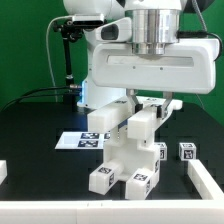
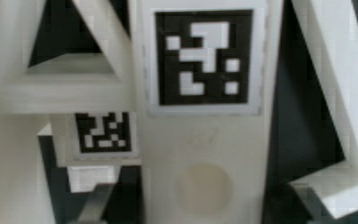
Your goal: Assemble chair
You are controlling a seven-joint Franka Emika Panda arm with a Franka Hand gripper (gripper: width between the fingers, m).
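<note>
Chair (image 1: 128,152) partly built, lying on its front on black table (image 1: 30,130), mid-scene, just in front of marker board (image 1: 82,138). End effector (image 1: 150,103) directly above, fingers straddling chair's topmost block. Tagged face (image 2: 202,60) fills wrist view. Clenched on topmost block. Loose part (image 1: 186,152) near chair, toward exterior view's right.

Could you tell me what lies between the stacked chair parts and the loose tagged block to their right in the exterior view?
Another small tagged block and black table, in the exterior view; the stacked chair parts and the loose tagged block stand apart.
</note>
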